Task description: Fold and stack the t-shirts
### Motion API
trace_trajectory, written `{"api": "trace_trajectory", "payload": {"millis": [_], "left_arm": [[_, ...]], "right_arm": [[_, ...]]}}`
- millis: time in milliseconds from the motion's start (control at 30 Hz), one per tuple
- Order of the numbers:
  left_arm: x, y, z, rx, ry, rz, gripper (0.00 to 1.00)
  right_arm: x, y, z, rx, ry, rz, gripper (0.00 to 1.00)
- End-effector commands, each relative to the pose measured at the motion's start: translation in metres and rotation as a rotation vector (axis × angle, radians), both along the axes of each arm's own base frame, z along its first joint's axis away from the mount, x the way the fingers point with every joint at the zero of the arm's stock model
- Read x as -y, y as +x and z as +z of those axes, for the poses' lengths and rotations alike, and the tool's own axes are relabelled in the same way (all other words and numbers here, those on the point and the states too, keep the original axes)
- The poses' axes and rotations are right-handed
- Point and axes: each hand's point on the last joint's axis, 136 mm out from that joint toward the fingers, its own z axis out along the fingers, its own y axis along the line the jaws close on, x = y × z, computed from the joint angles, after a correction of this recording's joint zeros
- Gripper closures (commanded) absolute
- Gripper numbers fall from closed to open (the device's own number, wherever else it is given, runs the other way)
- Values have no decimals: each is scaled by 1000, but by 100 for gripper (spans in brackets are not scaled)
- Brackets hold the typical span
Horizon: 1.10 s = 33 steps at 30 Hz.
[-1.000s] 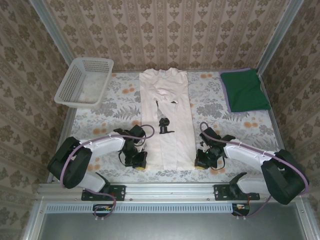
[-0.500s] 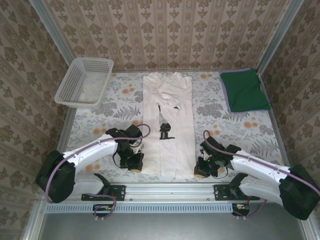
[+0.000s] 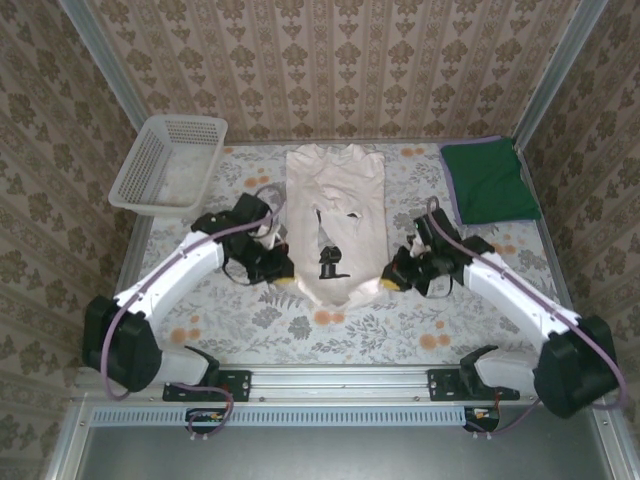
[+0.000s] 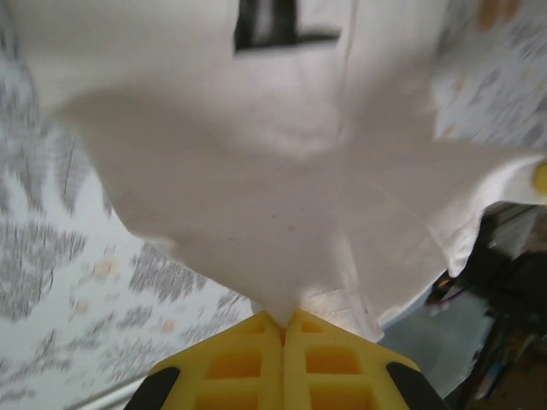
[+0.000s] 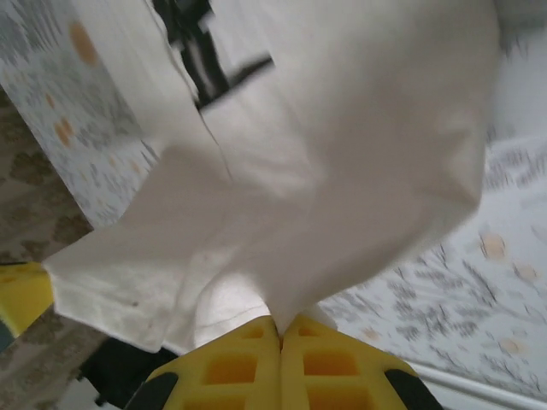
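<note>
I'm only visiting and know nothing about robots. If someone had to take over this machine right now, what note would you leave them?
Left gripper: shut on one near corner of the cream shirt.
Right gripper: shut on the other near corner.
Green shirt: lies flat at the far right of the table and looks already folded.
Done: the cream shirt's sides seem folded in, making a long strip. Its near end is held up between the grippers.
Left: probably lay that end toward the collar, let go, then stack the two shirts.
</note>
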Motion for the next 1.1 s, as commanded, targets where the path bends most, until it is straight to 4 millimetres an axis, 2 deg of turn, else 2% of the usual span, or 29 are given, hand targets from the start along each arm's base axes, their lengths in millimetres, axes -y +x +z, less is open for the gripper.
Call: {"api": "trace_trajectory", "payload": {"millis": [0,33,133,233,367,533,633,867,1067], "left_arm": [[9,42,8,2,-44,64,100],[4,60,8,0,-42,97,100],[0,97,1,8,-39,139,100],[-1,129,-10,-16,-42,171,100],[-3,159,-23,-25,-28,194,100],[-15,178,-45,-49,16,221,100],[-17,183,-50,-57,17,226,100],[-26,198,-56,-52,2,262,100],[-27,212,-51,-35,-1,253,100]], "right_arm": [[2,33,3,-21,14,-26,100],[6,45,-5,-42,0,-50,100],[17,77,-17,-68,-15,-112,100],[22,100,-29,-100,-31,-116,100],[28,129,-42,-120,-48,-132,100],[21,159,-51,-142,-27,-108,100],[19,169,-55,-163,-27,-103,100],[22,189,-55,-170,-34,-101,100],[28,201,-50,-161,-34,-118,100]]}}
